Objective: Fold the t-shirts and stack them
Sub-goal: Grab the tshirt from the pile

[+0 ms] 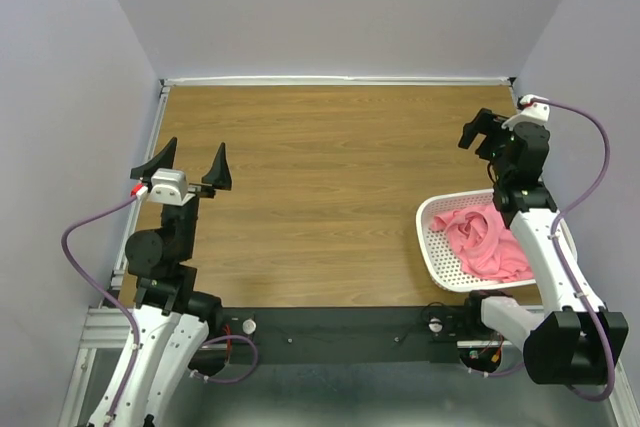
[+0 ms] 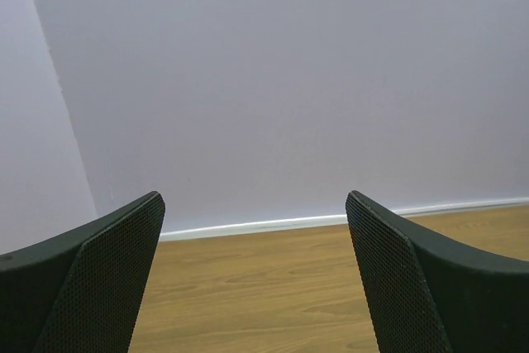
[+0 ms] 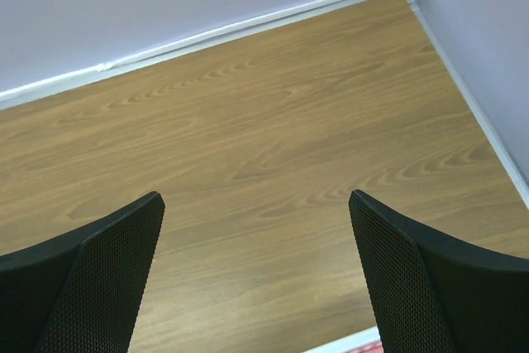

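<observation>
A crumpled salmon-pink t-shirt (image 1: 482, 240) lies in a white perforated basket (image 1: 430, 237) at the table's near right. My right gripper (image 1: 482, 133) is open and empty, raised above the table just beyond the basket; its wrist view shows wide-apart fingers (image 3: 99, 279) over bare wood, with a strip of the basket rim (image 3: 347, 343) at the bottom edge. My left gripper (image 1: 190, 160) is open and empty at the left side of the table, raised and facing the back wall, its fingers (image 2: 99, 279) wide apart. A bit of the t-shirt shows in the right wrist view.
The wooden table (image 1: 320, 177) is bounded by grey-lilac walls at the back and sides, with a white strip (image 1: 330, 80) along the far edge. A black rail (image 1: 330, 327) runs along the near edge between the arm bases.
</observation>
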Robot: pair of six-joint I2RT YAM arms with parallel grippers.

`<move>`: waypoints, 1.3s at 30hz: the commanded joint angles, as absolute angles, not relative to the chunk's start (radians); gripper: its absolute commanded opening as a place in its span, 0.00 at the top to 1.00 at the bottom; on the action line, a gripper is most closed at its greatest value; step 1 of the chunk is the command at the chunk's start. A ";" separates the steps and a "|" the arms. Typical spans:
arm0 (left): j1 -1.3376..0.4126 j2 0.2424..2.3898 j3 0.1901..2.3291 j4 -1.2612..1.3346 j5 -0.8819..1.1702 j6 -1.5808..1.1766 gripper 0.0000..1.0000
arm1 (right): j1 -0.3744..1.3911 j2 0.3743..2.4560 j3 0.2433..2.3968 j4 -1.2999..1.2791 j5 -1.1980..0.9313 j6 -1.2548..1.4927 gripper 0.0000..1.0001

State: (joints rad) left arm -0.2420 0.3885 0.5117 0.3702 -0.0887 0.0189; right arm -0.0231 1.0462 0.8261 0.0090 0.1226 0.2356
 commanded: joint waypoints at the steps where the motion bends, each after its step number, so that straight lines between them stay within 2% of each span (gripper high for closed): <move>1: -0.253 0.388 0.509 0.379 -0.061 0.037 0.02 | -0.025 1.035 0.845 0.014 0.014 0.091 0.00; 3: -0.256 0.387 0.512 0.373 -0.063 0.037 0.02 | -0.025 1.020 0.821 -0.006 -0.327 -0.079 0.00; 4: -0.258 0.385 0.515 0.371 -0.061 0.037 0.02 | -0.023 1.016 0.816 -0.055 -0.433 -0.262 0.00; 5: -0.258 0.385 0.518 0.365 -0.060 0.035 0.02 | -0.023 1.009 0.813 -0.081 -0.505 -0.297 0.00; 12: -0.258 0.354 0.526 0.347 -0.061 0.038 0.02 | -0.025 1.153 0.945 -0.370 -0.351 -0.374 0.01; 18: -0.258 0.327 0.529 0.341 -0.058 0.035 0.02 | -0.025 1.193 0.965 -0.562 -0.270 -0.445 0.03; 25: -0.259 0.319 0.532 0.341 -0.028 0.023 0.03 | -0.025 1.201 0.954 -0.663 -0.147 -0.503 0.07; 29: -0.261 0.310 0.532 0.342 -0.026 0.020 0.03 | -0.025 1.149 0.976 -0.712 -0.031 -0.528 0.13; 34: -0.261 0.302 0.531 0.344 -0.026 0.021 0.03 | -0.025 1.117 0.989 -0.796 -0.020 -0.529 0.19; 39: -0.262 0.304 0.529 0.344 -0.026 0.020 0.03 | -0.025 1.100 0.908 -0.821 0.026 -0.537 0.28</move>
State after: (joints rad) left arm -0.2577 0.3149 0.5121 0.3492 -0.0471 0.0223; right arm -0.0227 1.1133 0.9565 -0.7441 -0.0452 -0.5201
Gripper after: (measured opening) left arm 0.971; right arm 0.740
